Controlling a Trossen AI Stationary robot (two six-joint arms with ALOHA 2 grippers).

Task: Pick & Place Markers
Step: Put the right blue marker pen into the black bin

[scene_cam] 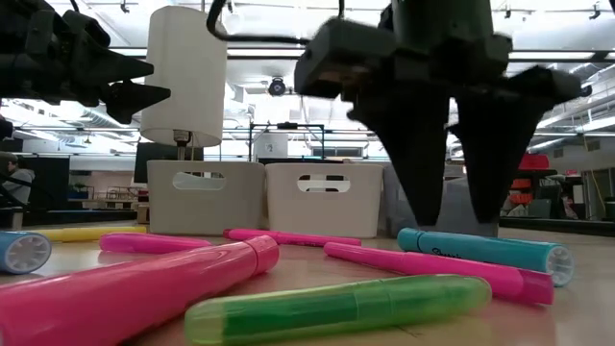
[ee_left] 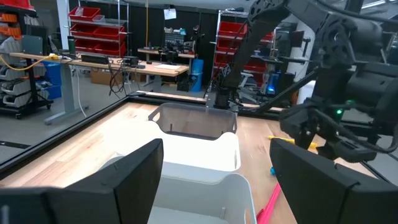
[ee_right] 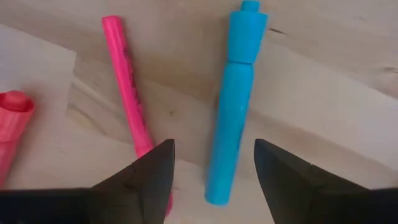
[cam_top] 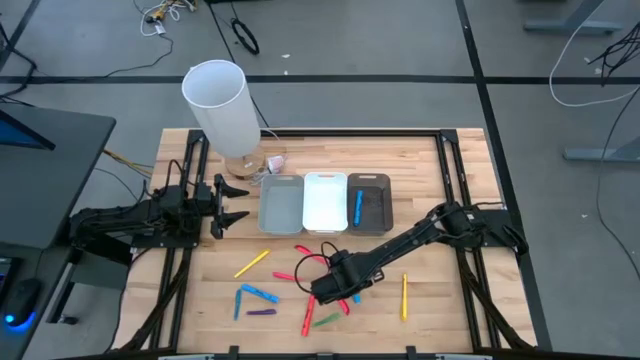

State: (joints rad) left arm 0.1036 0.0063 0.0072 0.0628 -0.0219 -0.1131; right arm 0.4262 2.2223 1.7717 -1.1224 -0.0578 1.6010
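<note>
**Right wrist view: parted tool over a blue marker**

Right wrist view gives us the clearest look: the right tool point(ee_right: 211, 168) hangs with its 2 fingers spread and nothing between them, and a blue marker point(ee_right: 233, 106) lies on the wooden worktop point(ee_right: 323, 106) just ahead of the gap, lined up lengthwise with it. Just beside that finger gap, on one side, we see a thin pink marker point(ee_right: 127, 93) running under one fingertip, and farther out the end of a thicker pink marker point(ee_right: 12, 124).

From the high view we place the right tool point(cam_top: 335, 285) low over the cluster of markers near the worktop's front edge. Around it lie a yellow marker point(cam_top: 252, 263) and another blue marker point(cam_top: 258, 293) well off to its left, a purple marker point(cam_top: 262, 312) in front of those, a green marker point(cam_top: 326, 320) just in front of it, and a second yellow marker point(cam_top: 404, 296) off to its right. Behind the tool stand 3 bins in a row: a grey bin point(cam_top: 281, 203), a white bin point(cam_top: 324, 201) and a dark bin point(cam_top: 369, 203), the last with a blue marker lying inside.

The left tool point(cam_top: 228, 204) waits released, well apart from the right tool, just beside the grey bin. A tall white cylinder point(cam_top: 220, 105) stands behind it.

In the low view the right tool's dark fingers point(scene_cam: 413, 144) point down just behind the pink and blue markers.
</note>
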